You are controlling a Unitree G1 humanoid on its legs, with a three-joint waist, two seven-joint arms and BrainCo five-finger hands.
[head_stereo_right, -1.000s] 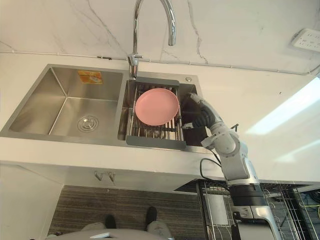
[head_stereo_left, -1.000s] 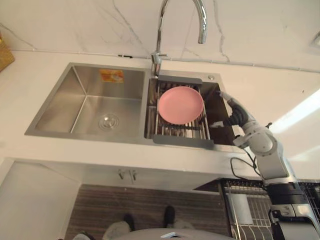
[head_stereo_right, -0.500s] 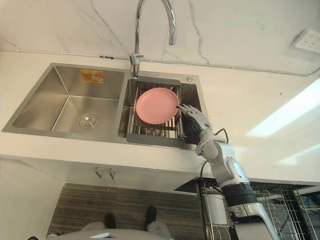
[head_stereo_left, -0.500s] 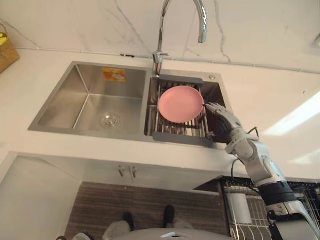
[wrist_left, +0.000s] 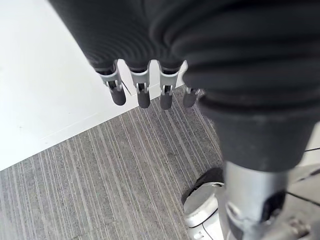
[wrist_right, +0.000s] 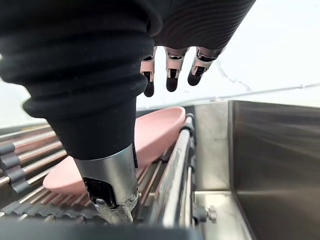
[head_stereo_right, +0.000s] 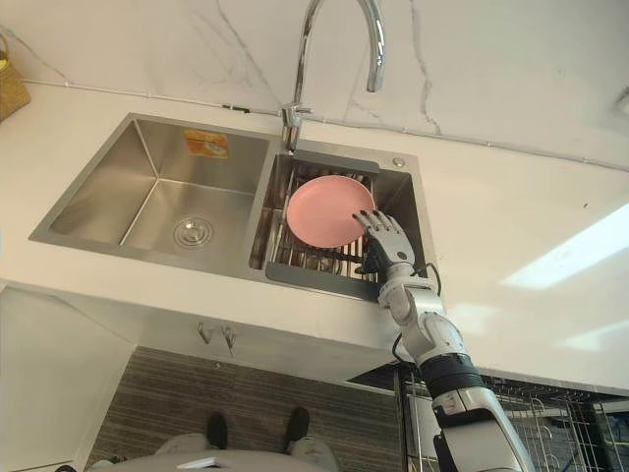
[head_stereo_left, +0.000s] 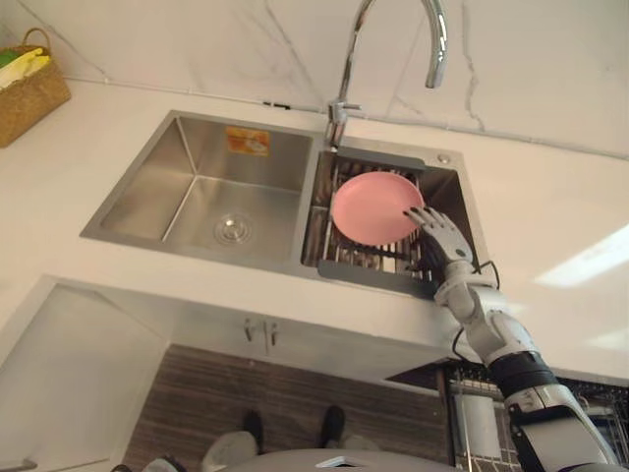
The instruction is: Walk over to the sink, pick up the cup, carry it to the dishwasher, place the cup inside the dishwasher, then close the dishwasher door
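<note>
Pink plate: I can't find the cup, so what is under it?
The pink plate rests on a slatted metal rack set across the sink's right basin. The basin floor beneath them is covered.

The rack [head_stereo_left: 356,255] and pink plate [head_stereo_left: 373,206] hide the right basin's [head_stereo_left: 455,193] floor.

Take the tap [head_stereo_left: 346,71] as your mark. Behind it you have a white wall [head_stereo_left: 197,39] with grey marble veins. A white countertop [head_stereo_left: 550,197] spreads to both sides of it. Far to its left a wicker basket [head_stereo_left: 29,93] stands on that top, and to its right a bright bar of light [head_stereo_left: 590,267] lies across it. Below the tap you see a white cabinet front [head_stereo_left: 79,374] and a grey-brown striped floor [head_stereo_left: 285,403].
</note>
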